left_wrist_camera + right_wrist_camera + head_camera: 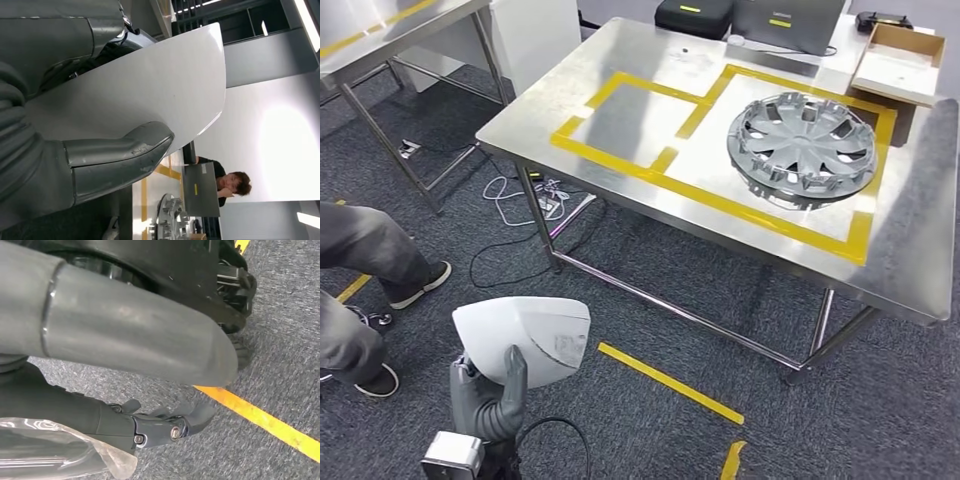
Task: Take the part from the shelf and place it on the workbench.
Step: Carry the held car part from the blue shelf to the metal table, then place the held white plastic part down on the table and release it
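Left hand, low in the head view, grips one white curved part; its grey thumb presses across the part's smooth shell while the darker fingers close on the far face, so the hand is clamped on the part. The part is carried above the grey carpet, well apart from the workbench and not yet set on it.

Right hand, seen in its own wrist view, hangs over the carpet beside one yellow floor stripe. A thick grey thumb and dark fingers show with nothing between them, but whether they are curled in or spread cannot be told.

On the workbench: one silver wheel cover lies flat inside the larger of two rectangles outlined in yellow tape; the smaller rectangle lies beside it. At the far edge stand one cardboard box and two dark cases.

One second steel table stands to the left. One seated person's legs enter from the left edge; white cables lie on the carpet under the workbench's near corner.
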Robot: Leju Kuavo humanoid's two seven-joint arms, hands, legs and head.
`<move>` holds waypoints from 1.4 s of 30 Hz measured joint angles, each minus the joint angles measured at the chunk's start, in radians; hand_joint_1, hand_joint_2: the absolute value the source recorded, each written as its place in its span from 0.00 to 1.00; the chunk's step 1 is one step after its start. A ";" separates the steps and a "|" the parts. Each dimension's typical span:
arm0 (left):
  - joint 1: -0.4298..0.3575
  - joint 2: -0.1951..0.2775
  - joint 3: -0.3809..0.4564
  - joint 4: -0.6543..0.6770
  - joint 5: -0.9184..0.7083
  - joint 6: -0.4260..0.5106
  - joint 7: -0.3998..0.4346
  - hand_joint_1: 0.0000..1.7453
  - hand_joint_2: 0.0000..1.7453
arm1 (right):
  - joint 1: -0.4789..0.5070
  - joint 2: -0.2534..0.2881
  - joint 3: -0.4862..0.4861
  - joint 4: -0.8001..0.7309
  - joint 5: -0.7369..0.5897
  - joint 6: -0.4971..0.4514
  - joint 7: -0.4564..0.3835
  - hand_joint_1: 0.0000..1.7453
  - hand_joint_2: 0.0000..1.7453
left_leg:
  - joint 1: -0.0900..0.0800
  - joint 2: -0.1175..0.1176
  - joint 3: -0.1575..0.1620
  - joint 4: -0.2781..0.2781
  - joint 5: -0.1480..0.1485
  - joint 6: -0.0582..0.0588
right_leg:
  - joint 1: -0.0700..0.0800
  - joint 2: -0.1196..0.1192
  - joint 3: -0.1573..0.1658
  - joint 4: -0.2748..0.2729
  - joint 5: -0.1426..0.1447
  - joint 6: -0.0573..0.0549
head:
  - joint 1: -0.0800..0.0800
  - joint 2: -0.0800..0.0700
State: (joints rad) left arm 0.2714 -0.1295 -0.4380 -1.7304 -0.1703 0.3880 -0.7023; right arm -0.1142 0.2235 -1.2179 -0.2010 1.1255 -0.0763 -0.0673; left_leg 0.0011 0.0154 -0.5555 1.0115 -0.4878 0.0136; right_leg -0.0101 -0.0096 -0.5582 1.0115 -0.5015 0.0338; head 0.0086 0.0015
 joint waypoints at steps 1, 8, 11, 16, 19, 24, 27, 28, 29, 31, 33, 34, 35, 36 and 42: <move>0.000 0.000 0.000 -0.001 0.001 0.000 0.000 1.00 1.00 | 0.000 0.000 0.000 0.000 0.000 0.000 0.000 0.00 0.00 | -0.001 0.001 -0.001 0.001 0.001 -0.005 | 0.002 0.002 0.002 -0.002 -0.001 -0.005 | 0.000 0.000; -0.002 0.001 0.001 -0.005 0.003 -0.001 0.000 1.00 1.00 | 0.000 0.000 0.001 0.000 0.001 -0.003 -0.002 0.00 0.00 | 0.005 -0.005 -0.113 0.255 -0.127 -0.028 | 0.001 0.009 0.008 -0.007 0.000 -0.040 | -0.006 0.000; -0.002 0.002 0.001 -0.005 0.004 0.001 0.000 1.00 1.00 | 0.003 0.000 0.001 0.000 0.002 -0.004 -0.001 0.00 0.00 | 0.004 -0.006 -0.112 0.243 -0.080 -0.022 | 0.005 0.015 0.015 -0.007 -0.003 -0.041 | -0.006 0.000; -0.002 0.001 0.001 -0.006 0.005 0.004 0.000 1.00 1.00 | 0.001 0.000 0.001 0.000 0.004 -0.004 -0.002 0.00 0.00 | -0.003 -0.014 -0.012 0.009 0.003 -0.004 | 0.010 0.023 0.016 -0.005 -0.010 -0.026 | -0.005 0.000; -0.002 0.000 0.001 -0.007 0.008 0.001 0.000 1.00 1.00 | 0.002 0.000 0.003 0.000 0.009 -0.003 0.008 0.00 0.00 | 0.000 -0.013 -0.006 -0.006 0.006 0.007 | 0.008 0.021 0.007 0.008 -0.023 -0.011 | -0.003 0.000; -0.003 -0.003 0.001 -0.007 0.006 -0.005 0.000 1.00 1.00 | 0.006 0.000 0.007 0.000 0.012 -0.003 0.021 0.00 0.00 | 0.003 -0.009 0.001 -0.012 0.001 0.021 | 0.002 0.018 -0.143 0.274 -0.125 0.005 | 0.002 0.000; -0.003 -0.003 0.002 -0.007 0.006 -0.007 0.000 1.00 1.00 | 0.009 0.000 0.007 0.000 0.011 -0.004 0.019 0.00 0.00 | 0.005 -0.010 0.015 -0.011 -0.010 0.015 | -0.004 0.014 -0.117 0.184 -0.035 0.010 | 0.002 0.000; -0.003 -0.003 0.002 -0.007 0.006 -0.008 0.000 1.00 1.00 | 0.008 0.000 0.007 0.000 0.010 -0.004 0.016 0.00 0.00 | 0.004 -0.011 0.021 -0.010 -0.016 0.010 | -0.004 0.010 -0.085 0.116 -0.003 0.012 | 0.003 0.000; -0.004 -0.003 0.002 -0.007 0.006 -0.009 0.000 1.00 1.00 | 0.007 0.000 0.007 0.000 0.010 -0.003 0.012 0.00 0.00 | 0.002 -0.011 0.025 -0.008 -0.022 0.004 | -0.005 0.007 -0.055 0.058 0.015 0.009 | 0.002 0.000; -0.004 -0.003 0.003 -0.008 0.006 -0.010 0.000 1.00 1.00 | 0.006 0.000 0.007 0.000 0.009 0.000 0.003 0.00 0.00 | -0.001 -0.010 0.028 -0.005 -0.030 -0.006 | -0.002 0.006 -0.028 0.013 0.012 -0.001 | -0.001 0.000; -0.004 -0.003 0.004 -0.008 0.006 -0.011 0.000 1.00 1.00 | 0.008 0.000 0.007 0.000 0.008 0.002 -0.002 0.00 0.00 | 0.001 -0.010 0.031 -0.003 -0.036 -0.015 | 0.000 0.008 -0.023 0.009 0.006 -0.015 | -0.003 0.000; -0.005 -0.003 0.004 -0.008 0.005 -0.011 0.000 1.00 1.00 | 0.010 0.000 0.007 0.000 0.008 0.003 -0.004 0.00 0.00 | 0.003 -0.010 0.029 0.008 -0.044 -0.019 | -0.001 0.008 -0.018 0.008 0.004 -0.022 | -0.005 0.000; -0.005 -0.003 0.004 -0.008 0.005 -0.011 0.000 1.00 1.00 | 0.010 0.000 0.007 0.000 0.008 0.003 -0.004 0.00 0.00 | 0.004 -0.010 0.018 0.038 -0.058 -0.024 | -0.002 0.008 -0.012 0.007 0.000 -0.029 | -0.007 0.000; -0.005 -0.003 0.005 -0.009 0.005 -0.011 0.000 1.00 1.00 | 0.009 0.000 0.007 0.000 0.008 0.004 -0.005 0.00 0.00 | 0.004 -0.011 -0.006 0.089 -0.080 -0.028 | -0.002 0.008 -0.005 0.006 -0.004 -0.035 | -0.009 0.000; -0.002 -0.002 0.008 -0.009 0.005 -0.010 0.000 1.00 1.00 | 0.010 0.000 0.007 0.000 0.005 0.004 -0.003 0.00 0.00 | 0.001 -0.012 -0.126 0.232 -0.050 -0.015 | 0.006 0.016 0.043 0.006 -0.040 -0.044 | -0.011 0.000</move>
State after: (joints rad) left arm 0.2695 -0.1318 -0.4302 -1.7393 -0.1656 0.3784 -0.7021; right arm -0.1039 0.2240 -1.2111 -0.2010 1.1306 -0.0725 -0.0701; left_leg 0.0017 0.0031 -0.6815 1.2439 -0.5381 -0.0015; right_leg -0.0039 0.0068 -0.5148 1.0173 -0.5416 -0.0105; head -0.0022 0.0015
